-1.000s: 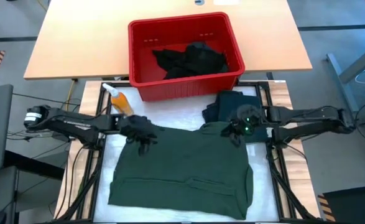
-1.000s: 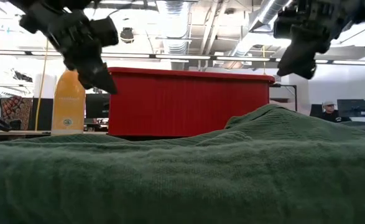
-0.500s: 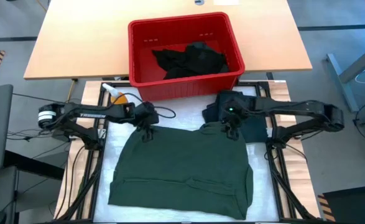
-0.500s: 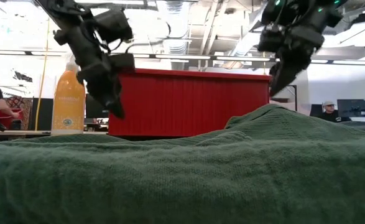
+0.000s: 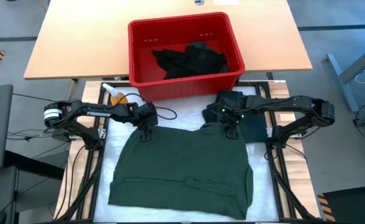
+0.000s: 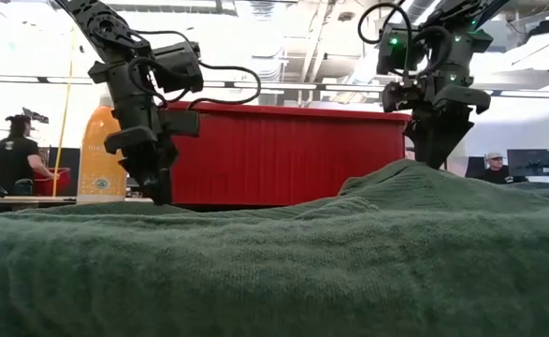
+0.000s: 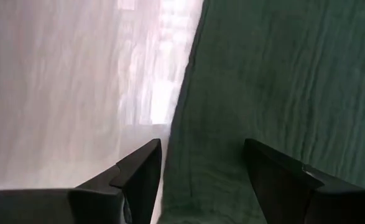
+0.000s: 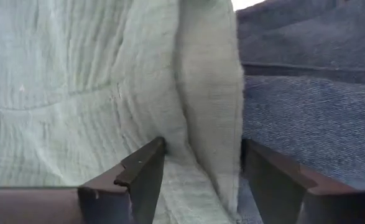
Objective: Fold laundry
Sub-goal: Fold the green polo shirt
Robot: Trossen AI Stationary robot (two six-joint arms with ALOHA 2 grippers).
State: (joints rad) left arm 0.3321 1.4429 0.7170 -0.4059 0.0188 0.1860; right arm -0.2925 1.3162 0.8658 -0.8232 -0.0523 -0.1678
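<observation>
Red bin (image 5: pixel 185 56): holds crumpled black garments (image 5: pixel 191 59); stands at the table's far side.
Green shirt (image 5: pixel 182 168): spread flat on the white padding (image 5: pixel 110 158), near side of the bin.
Left gripper (image 5: pixel 147 132): down at the shirt's far left corner, fingers apart astride its edge.
Right gripper (image 5: pixel 230 132): down at the far right corner, fingers apart over a fold.
Dark blue cloth (image 5: pixel 241 112): partly hidden under the right arm.
Orange bottle (image 5: pixel 115 94): partly hidden behind the left arm.

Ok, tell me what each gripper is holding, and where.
Nothing yet. Left gripper and right gripper are open, each straddling a far corner of the green shirt.
</observation>
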